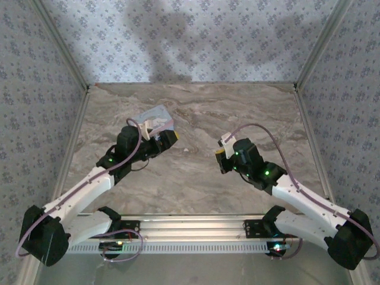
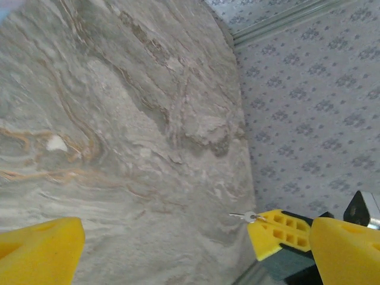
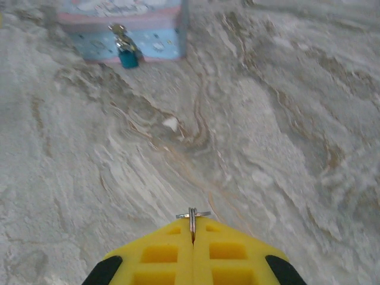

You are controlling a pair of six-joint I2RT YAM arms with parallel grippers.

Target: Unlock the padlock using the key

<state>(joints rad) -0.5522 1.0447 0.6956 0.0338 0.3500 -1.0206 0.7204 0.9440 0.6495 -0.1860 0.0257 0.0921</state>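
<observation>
Two hands out: right hand [image 3: 193,224] clamped on the key [image 3: 192,215], left hand [image 2: 190,254] spread wide, padlock [image 3: 127,57] at eleven o'clock on the tin box [image 3: 155,37].

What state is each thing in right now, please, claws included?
Box: lid down.
Padlock: hanging from the box's hasp, no key in it.
Right claw: shut on the key.
Key: pinched, tip sticking out in front.
Left claw: open, empty.

l gripper [image 2: 193,252] spread wide, r gripper [image 3: 192,230] clamped.
</observation>
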